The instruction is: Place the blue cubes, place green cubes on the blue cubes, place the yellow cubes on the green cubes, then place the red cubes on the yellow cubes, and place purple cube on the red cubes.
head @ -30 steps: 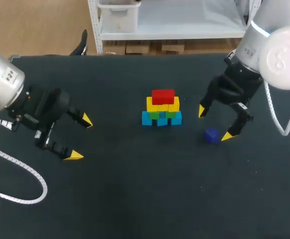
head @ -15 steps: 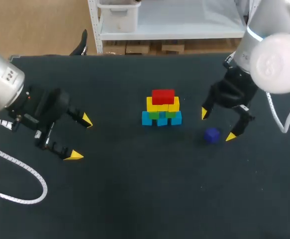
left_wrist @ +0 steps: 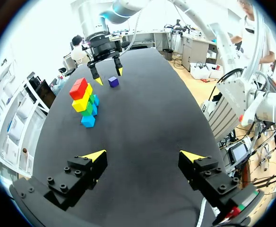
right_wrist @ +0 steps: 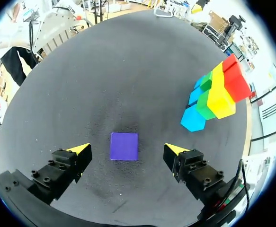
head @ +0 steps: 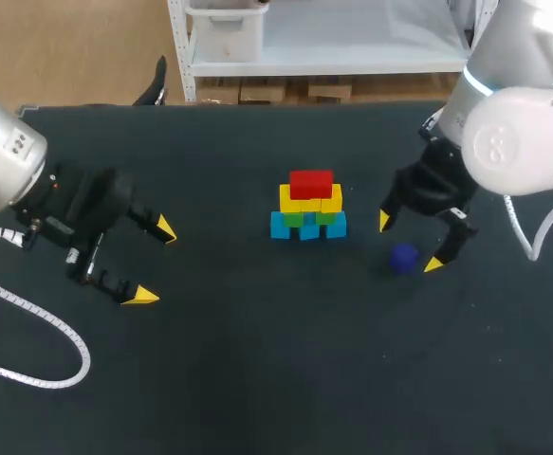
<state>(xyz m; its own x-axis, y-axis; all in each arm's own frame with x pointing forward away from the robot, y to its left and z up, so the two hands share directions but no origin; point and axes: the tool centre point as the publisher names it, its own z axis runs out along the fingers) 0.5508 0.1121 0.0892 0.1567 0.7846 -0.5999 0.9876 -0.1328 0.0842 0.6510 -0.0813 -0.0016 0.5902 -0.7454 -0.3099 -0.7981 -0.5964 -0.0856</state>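
Note:
A stack of cubes [head: 308, 209] stands mid-table: blue cubes [head: 281, 226] at the base, green cubes [head: 295, 219] on them, yellow cubes [head: 309, 200] above, a red cube [head: 311, 183] on top. The stack [right_wrist: 213, 94] also shows ahead of the right gripper and far ahead [left_wrist: 84, 100] of the left one. A lone purple cube [head: 404, 258] lies on the table right of the stack. My right gripper [head: 407, 243] hovers over it, open; the purple cube [right_wrist: 124, 146] lies between its fingertips, untouched. My left gripper [head: 153, 263] stays open and empty at the left.
The black table [head: 257, 379] stretches wide around the stack. A white cable [head: 29, 322] from my left arm lies looped on the table's left front. My right arm [left_wrist: 102, 40] shows far ahead in the left wrist view.
My right gripper has shifted slightly left and lower, bringing its fingertips closer around the purple cube. The left arm, stack and purple cube have not moved.

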